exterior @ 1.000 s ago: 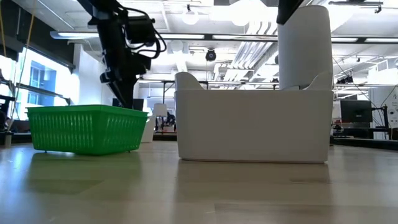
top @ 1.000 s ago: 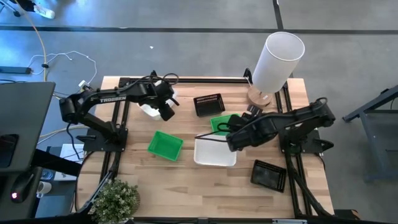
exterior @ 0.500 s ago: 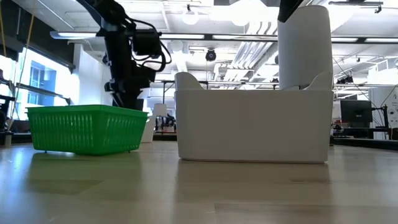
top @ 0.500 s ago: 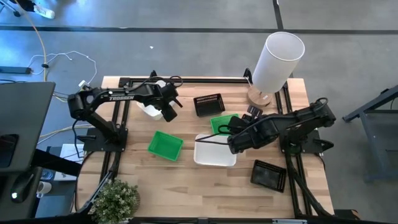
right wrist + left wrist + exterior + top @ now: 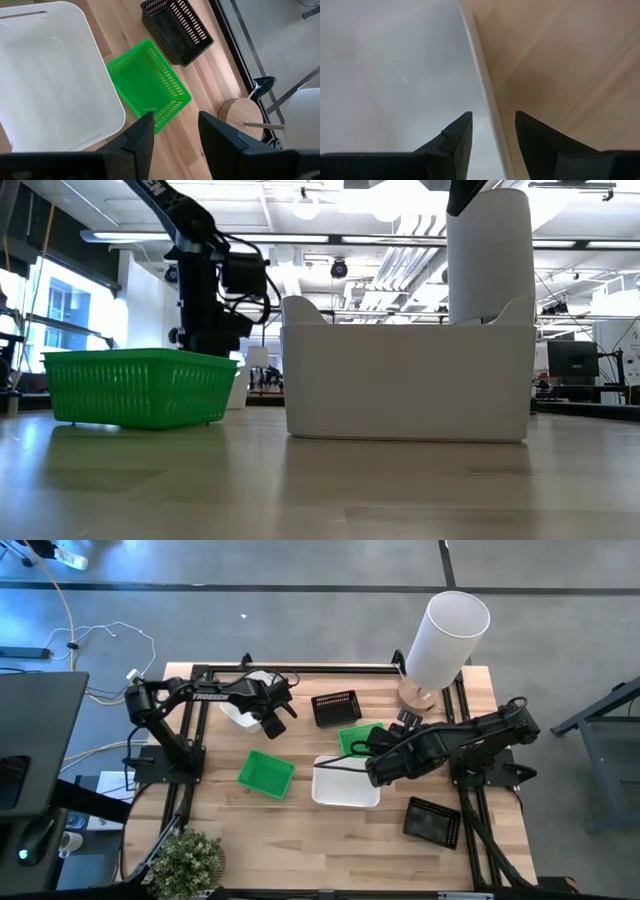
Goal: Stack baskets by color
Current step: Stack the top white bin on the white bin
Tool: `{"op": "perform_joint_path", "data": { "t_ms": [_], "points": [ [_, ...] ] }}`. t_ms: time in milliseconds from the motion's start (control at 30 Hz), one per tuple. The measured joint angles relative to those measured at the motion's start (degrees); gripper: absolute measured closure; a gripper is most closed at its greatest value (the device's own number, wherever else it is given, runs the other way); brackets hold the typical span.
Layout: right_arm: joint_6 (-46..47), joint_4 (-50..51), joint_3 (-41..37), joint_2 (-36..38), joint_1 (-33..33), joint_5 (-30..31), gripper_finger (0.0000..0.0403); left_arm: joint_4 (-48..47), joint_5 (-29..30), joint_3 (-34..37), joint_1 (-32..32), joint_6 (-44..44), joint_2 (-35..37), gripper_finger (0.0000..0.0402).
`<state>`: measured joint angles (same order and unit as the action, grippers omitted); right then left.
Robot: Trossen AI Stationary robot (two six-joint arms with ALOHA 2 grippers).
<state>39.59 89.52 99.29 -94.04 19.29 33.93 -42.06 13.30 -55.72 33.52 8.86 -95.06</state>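
A white basket (image 5: pixel 240 712) sits at the far left of the table. My left gripper (image 5: pixel 274 724) points steeply down over its right wall. In the left wrist view the gripper (image 5: pixel 492 117) is open, one finger over the basket's inside (image 5: pixel 395 65) and one over the wood, with the rim (image 5: pixel 480 65) between them and no contact showing. My right gripper (image 5: pixel 175 117) hangs open, high above a larger white basket (image 5: pixel 345 783) and a green basket (image 5: pixel 150 82). Another green basket (image 5: pixel 265 773) and two black baskets (image 5: pixel 336 708) (image 5: pixel 432 821) rest on their bottoms on the table.
A tall white cylinder (image 5: pixel 445 635) on a wooden base stands at the far right corner. A potted plant (image 5: pixel 185 862) sits at the near left corner. Bare wood lies along the near edge between the plant and the near black basket.
My left gripper has come down toward the far-left white basket and tipped more steeply downward, its fingers still apart. My right arm has kept still, and no basket has moved.
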Motion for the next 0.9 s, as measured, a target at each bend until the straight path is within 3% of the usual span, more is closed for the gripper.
{"op": "perform_joint_path", "data": {
  "t_ms": [167,433,667,900],
  "points": [
    [0.00,0.00,0.00,0.00,0.00,0.00,0.0263,-0.08,-0.86,0.00,0.00,-0.99,-1.69,0.0291],
    [0.43,-0.04,0.00,-0.02,0.00,0.06,0.0263,-0.13,-2.40,0.00,-0.29,-4.69,-2.00,0.0392],
    [3.05,-0.28,0.00,-0.02,0.00,-0.07,0.0263,-0.65,-2.34,0.00,-1.37,-5.84,-1.31,0.0400],
    [6.08,-0.43,-0.02,-0.02,0.00,-0.02,0.0263,-0.89,-0.97,0.02,-6.92,-5.56,3.24,0.0401]
  ]
}}
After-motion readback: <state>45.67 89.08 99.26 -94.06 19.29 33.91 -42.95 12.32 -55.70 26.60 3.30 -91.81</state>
